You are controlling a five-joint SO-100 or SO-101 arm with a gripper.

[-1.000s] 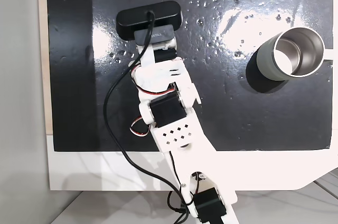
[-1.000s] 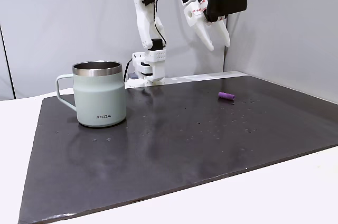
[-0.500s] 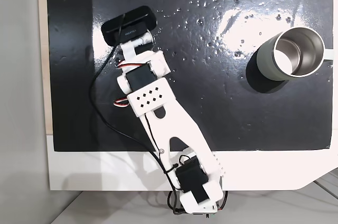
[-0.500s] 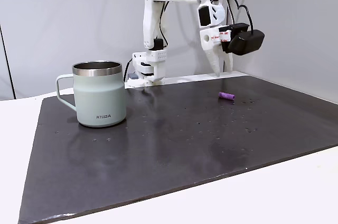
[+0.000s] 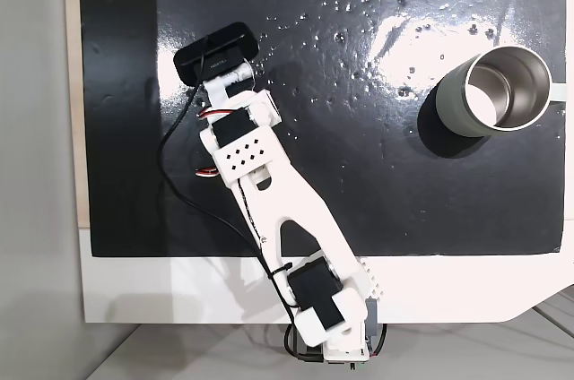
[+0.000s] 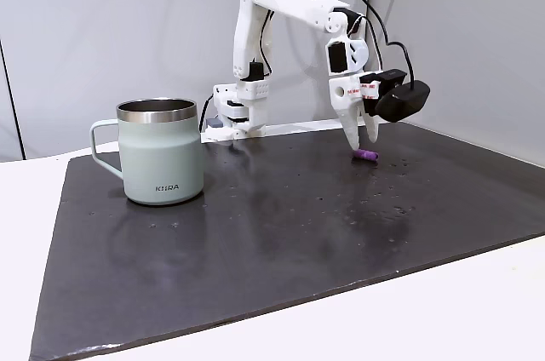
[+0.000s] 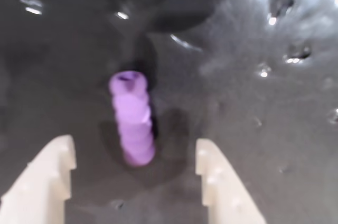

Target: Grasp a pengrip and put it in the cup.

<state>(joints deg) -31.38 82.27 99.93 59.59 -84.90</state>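
The pengrip [image 7: 132,118], a small light-purple ribbed cylinder, lies on the black mat. In the wrist view its near end sits between my two white fingertips [image 7: 58,160], touching neither. My gripper [image 7: 134,147] is open. In a fixed view from the side my gripper [image 6: 361,141] points down, its tips just above and behind the pengrip [image 6: 365,155]. The cup [image 6: 162,152], a grey-green steel mug with a pale handle, stands upright far to the left there. From above, the cup [image 5: 493,89] is at the right and my arm covers the pengrip.
The black mat [image 6: 281,225] covers most of a white table [image 6: 443,310] and carries small shiny droplets [image 5: 377,4]. A black camera [image 6: 402,99] and its cable hang from my wrist. Grey walls stand behind and to the right in a fixed view.
My arm has swung toward the pengrip and lowered. The gripper went from high in the air to just over the pengrip. The cup and the pengrip have not moved.
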